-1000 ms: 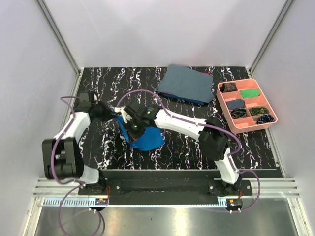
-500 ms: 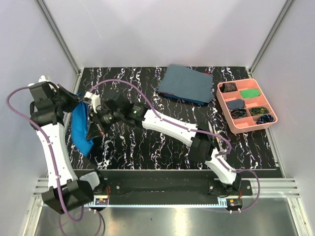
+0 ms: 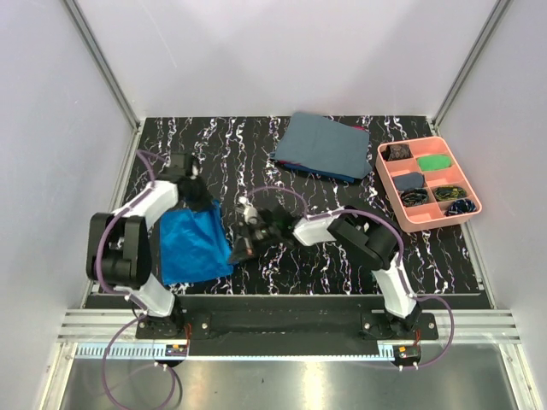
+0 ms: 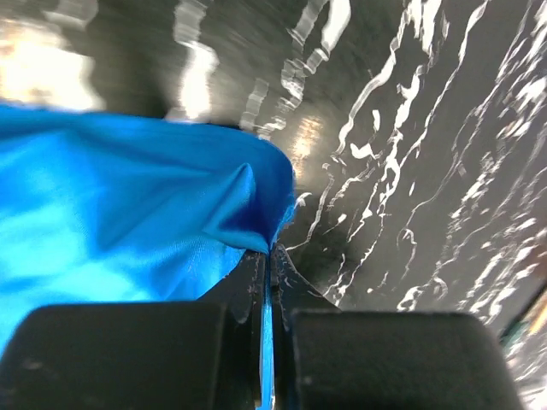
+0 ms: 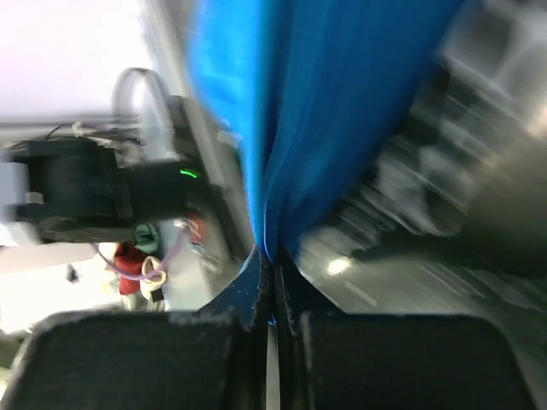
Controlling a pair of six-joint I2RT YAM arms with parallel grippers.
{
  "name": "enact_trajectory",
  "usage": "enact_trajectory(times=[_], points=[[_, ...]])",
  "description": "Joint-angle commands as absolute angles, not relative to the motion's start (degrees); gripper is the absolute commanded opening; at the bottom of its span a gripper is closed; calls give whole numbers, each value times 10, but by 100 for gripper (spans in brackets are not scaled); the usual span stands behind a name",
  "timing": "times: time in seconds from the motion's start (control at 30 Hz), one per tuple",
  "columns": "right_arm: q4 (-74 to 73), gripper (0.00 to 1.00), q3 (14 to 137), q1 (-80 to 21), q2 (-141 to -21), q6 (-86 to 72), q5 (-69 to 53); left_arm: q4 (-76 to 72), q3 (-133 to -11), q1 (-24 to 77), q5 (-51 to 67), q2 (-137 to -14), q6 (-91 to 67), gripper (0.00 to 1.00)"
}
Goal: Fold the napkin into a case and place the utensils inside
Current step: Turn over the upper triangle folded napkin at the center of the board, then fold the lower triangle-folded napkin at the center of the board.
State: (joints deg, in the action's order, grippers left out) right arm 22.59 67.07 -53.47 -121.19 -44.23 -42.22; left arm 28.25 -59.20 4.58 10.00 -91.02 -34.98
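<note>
Now napkin [image 3: 190, 248] pinched, seemingly both corners — grey cloth [image 3: 323, 143], tray [image 3: 386, 184] apart.

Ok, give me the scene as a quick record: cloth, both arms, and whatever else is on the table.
napkin: spread roughly square, left side of the table, no case yet
left jaws: shut on its far edge
right jaws: shut on its near right corner
grey-blue cloth: far centre, folded
pink tray: far right, compartments filled
utensils: not made out

The gripper [image 5: 272, 260] pinches the blue napkin [image 5: 325, 102] tight between its two black fingers [image 5: 137, 359]. The cloth goes up from there. A green light [image 5: 189, 173] glows at the left. It all looks blurry.
</note>
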Motion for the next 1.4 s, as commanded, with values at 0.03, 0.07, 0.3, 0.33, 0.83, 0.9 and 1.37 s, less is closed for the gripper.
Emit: enact_trajectory(times=[0.03,0.07,0.3,0.33,0.83,0.9,1.37], points=[[323,0,549,-522,-1146,-472,-486,97,-649,112,33,-963,-374,0],[323,0,527,-519,-1145,-471,-483,96,-663,121,36,-974,-374,0],[281,11,461,-501,-1121,-461,-431,98,-704,182,48,-1048,-376,0],[259,22,455,-499,-1113,-444,-418,98,-709,186,49,-1051,-375,1],[-47,62,477,-375,-976,-331,-308,236,-753,200,150,-948,-297,72],[-68,62,509,-351,-996,-313,-315,236,-721,201,144,-903,-304,69],[-114,49,767,-285,-1158,-316,-376,177,-521,411,-46,-828,-383,67]])
